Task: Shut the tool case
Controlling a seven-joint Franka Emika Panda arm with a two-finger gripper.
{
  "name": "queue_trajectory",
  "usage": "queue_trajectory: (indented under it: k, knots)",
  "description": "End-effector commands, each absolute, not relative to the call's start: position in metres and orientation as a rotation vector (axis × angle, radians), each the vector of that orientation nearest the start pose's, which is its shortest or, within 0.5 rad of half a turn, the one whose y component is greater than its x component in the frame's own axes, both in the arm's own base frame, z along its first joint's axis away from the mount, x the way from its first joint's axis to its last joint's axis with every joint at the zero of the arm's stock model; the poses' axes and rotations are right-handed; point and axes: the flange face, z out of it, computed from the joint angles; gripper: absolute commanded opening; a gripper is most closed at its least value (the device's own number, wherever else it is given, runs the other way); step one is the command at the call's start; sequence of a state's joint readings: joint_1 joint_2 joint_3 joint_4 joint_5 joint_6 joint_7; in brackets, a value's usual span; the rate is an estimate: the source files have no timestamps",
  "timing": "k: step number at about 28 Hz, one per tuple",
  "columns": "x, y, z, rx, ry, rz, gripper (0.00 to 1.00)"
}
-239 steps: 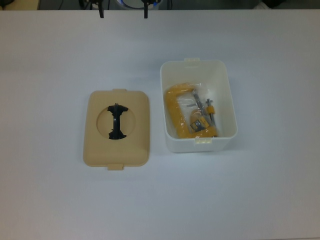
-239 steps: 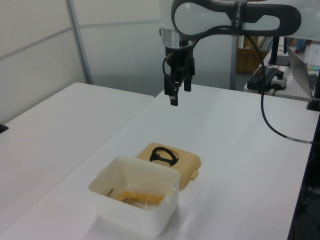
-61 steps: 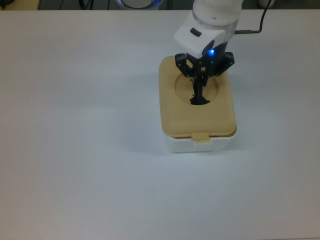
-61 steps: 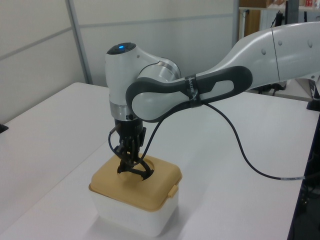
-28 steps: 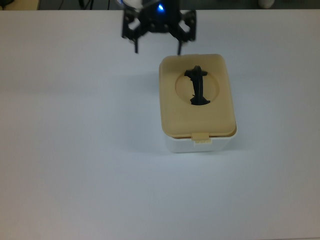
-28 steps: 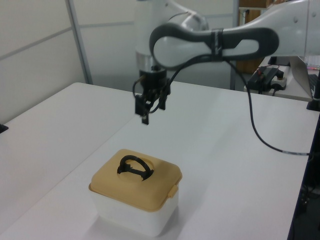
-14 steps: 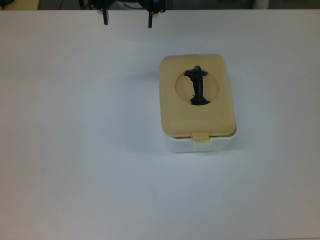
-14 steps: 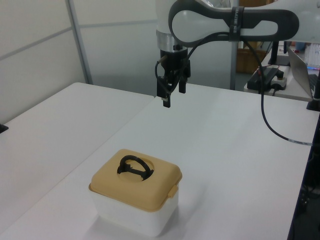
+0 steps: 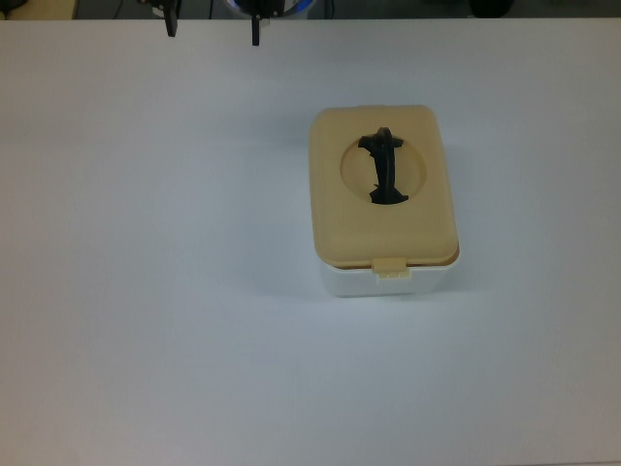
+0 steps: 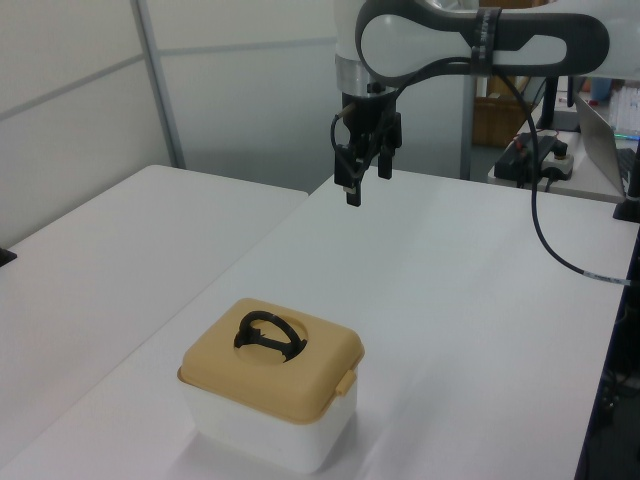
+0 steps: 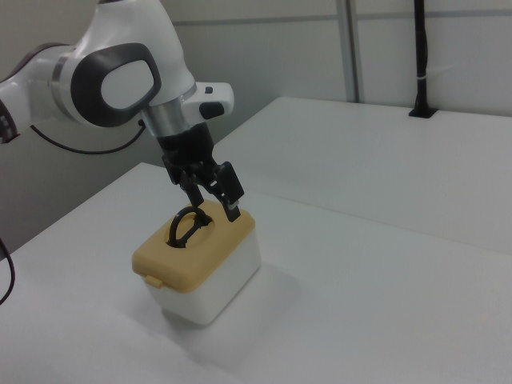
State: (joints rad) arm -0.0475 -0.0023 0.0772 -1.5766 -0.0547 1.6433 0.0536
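The tan plastic lid with the black handle [image 10: 271, 357] sits on the white rectangular tub [image 10: 262, 435]. The empty two-finger gripper [image 10: 365, 188] hangs well above it, spread wide. Latches maybe aren't snapped, so a lift could pop it open.

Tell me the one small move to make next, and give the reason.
Probably none beyond parking the arm. The tan lid sits squarely on the white tub, its handle free, and the open claw hangs empty, high and away from the case. If anything, press the front latch tab; whether it is clicked cannot be seen.
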Motion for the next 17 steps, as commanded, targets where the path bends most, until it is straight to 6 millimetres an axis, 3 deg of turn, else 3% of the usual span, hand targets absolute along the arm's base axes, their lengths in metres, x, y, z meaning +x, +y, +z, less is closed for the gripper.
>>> queue_trajectory:
  k: [1,17]
  knots:
    - [0.5581,0.0133,0.6232,-3.181,-0.001,-0.095,1.00]
    - [0.5604,0.0132,0.6203,-3.171,0.002,-0.087,1.00]
